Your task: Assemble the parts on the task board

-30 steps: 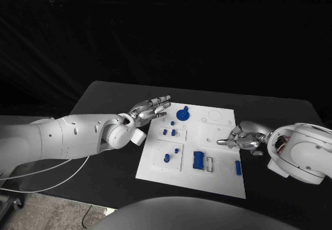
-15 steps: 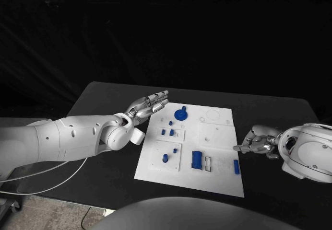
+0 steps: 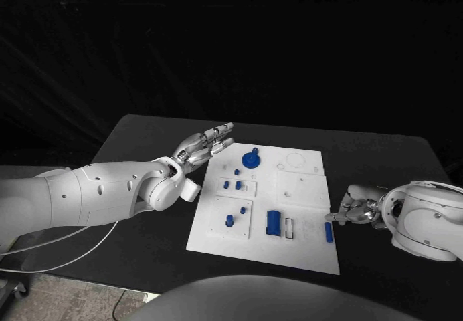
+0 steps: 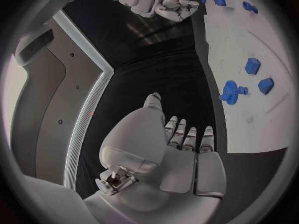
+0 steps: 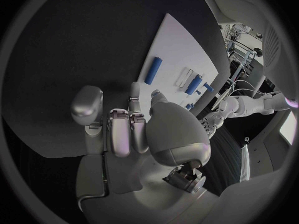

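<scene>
Left hand [image 3: 205, 144] hangs above the black table [image 3: 144, 134], just off the far left corner of the white task board [image 3: 299, 251], with its fingers stretched out straight and slightly apart (nothing is held in it). Its fingertips point toward the board's far edge. Nearest to them on the board is a blue gear [image 3: 253, 159], and a little closer to the robot from that lie two small blue blocks [image 3: 233, 183]. In the left wrist view the same hand [image 4: 174, 149] is seen from behind, flat and extended, with the gear [image 4: 231, 92] and the blocks [image 4: 252, 65] beyond its fingertips.

Right hand [image 3: 355, 208] sits low at the board's right edge, fingers curled inward; whether anything is pinched between them cannot be told from these views. Just beside its fingertips, on the board, lies a narrow blue bar [image 3: 330, 232]. Farther toward the left hand stands a larger blue rectangular part [image 3: 275, 223] next to a slotted white frame, then two small blue pieces [image 3: 231, 217]. The right wrist view shows the curled hand [image 5: 134, 129] with the bar [image 5: 152, 69] lying on the board ahead of it.
</scene>
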Available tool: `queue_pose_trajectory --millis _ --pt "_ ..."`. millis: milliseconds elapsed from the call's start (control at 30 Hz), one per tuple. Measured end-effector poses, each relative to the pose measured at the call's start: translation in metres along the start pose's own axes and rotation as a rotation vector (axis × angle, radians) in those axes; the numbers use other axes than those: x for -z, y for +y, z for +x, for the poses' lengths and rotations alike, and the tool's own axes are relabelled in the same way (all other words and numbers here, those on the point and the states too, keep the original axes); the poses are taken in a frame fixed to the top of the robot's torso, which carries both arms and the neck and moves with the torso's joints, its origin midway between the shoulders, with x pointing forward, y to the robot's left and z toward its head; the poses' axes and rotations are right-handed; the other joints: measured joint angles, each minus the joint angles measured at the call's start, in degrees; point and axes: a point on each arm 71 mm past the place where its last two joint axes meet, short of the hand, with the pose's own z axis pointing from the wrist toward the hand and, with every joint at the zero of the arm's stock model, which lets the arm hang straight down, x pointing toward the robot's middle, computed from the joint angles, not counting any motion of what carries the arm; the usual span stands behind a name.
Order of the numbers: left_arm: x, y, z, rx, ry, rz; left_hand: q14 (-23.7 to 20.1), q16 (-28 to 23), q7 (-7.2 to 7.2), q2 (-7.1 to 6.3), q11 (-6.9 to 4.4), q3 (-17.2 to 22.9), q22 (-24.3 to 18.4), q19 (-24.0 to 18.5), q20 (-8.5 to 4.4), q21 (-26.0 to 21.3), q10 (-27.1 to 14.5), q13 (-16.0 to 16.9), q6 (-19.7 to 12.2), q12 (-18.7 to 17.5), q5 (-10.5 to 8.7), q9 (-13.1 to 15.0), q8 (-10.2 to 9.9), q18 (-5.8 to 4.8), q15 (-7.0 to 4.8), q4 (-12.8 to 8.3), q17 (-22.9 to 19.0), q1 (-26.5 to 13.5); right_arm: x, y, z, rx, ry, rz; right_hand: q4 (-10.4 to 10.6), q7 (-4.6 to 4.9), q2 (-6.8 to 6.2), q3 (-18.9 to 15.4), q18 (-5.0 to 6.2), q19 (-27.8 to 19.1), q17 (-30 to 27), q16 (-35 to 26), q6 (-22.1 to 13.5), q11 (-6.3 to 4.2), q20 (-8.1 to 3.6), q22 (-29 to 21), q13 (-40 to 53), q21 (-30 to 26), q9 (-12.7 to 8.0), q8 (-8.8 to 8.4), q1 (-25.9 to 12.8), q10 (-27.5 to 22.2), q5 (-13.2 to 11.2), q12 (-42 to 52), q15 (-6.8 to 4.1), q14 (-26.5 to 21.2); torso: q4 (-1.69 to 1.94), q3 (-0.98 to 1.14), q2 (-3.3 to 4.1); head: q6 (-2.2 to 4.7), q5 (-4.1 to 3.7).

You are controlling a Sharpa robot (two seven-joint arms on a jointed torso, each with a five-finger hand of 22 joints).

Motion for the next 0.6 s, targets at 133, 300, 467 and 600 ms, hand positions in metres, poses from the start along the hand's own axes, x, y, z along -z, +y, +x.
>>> queue_pose_trajectory --millis 133,300,467,600 --pt "0.000 0.001 -0.001 -0.008 -0.002 0.002 0.0 0.0 0.00 0.00 0.00 0.0 0.0 0.0 0.32 0.0 0.0 0.0 0.0 0.0 0.00 0.0 0.0 -0.01 0.37 0.0 0.0 0.0 -0.002 0.002 0.004 0.009 0.005 -0.002 0.0 0.00 0.14 0.0 0.00 0.0 0.0 0.0 0.0 0.00 0.00 0.0 0.0 0.0 0.0 -0.04 -0.1 0.0 0.0 0.0 0.00 0.0 0.01 -0.01 0.00 0.00 -0.08" --pt "0.001 0.003 -0.001 -0.013 -0.003 0.000 0.0 0.0 0.00 0.26 1.12 0.0 0.0 0.0 0.96 0.0 -0.1 -0.1 0.0 -0.3 0.39 0.0 0.0 -0.01 0.77 0.0 0.0 0.3 -0.004 0.005 0.009 0.014 0.012 -0.005 0.0 0.00 0.14 0.0 0.00 0.0 0.0 0.0 0.0 0.00 0.00 0.0 0.0 0.0 0.0 -0.04 -0.1 0.0 0.0 0.0 0.00 0.0 0.03 0.00 0.00 0.00 -0.14" --pt "0.001 0.003 -0.001 -0.016 -0.002 -0.001 0.0 0.0 0.00 0.10 2.12 0.0 0.0 0.1 1.46 0.0 0.0 -0.1 0.0 -0.3 0.58 0.0 0.0 0.00 1.20 0.0 0.0 0.6 -0.006 0.005 0.012 0.017 0.017 -0.003 0.0 0.00 0.14 0.0 0.00 0.0 0.0 0.0 0.0 0.00 0.00 0.0 0.0 0.0 -0.1 -0.04 -0.1 0.0 -0.2 0.0 0.00 0.0 0.03 0.00 -0.01 0.00 -0.09" --pt "0.002 0.004 -0.001 -0.016 -0.001 -0.003 0.1 0.0 0.00 0.32 2.46 0.0 0.0 0.1 1.86 0.0 0.0 -0.1 0.0 -0.3 0.67 0.0 0.0 0.00 1.52 0.0 0.0 0.8 -0.008 0.005 0.016 0.017 0.025 0.001 0.0 0.00 0.13 0.0 0.00 0.0 0.0 0.0 0.0 0.00 0.00 0.0 0.0 0.0 -0.4 -0.59 -0.1 0.0 -0.2 0.0 -0.01 0.0 0.02 0.00 -0.02 0.00 -0.09"
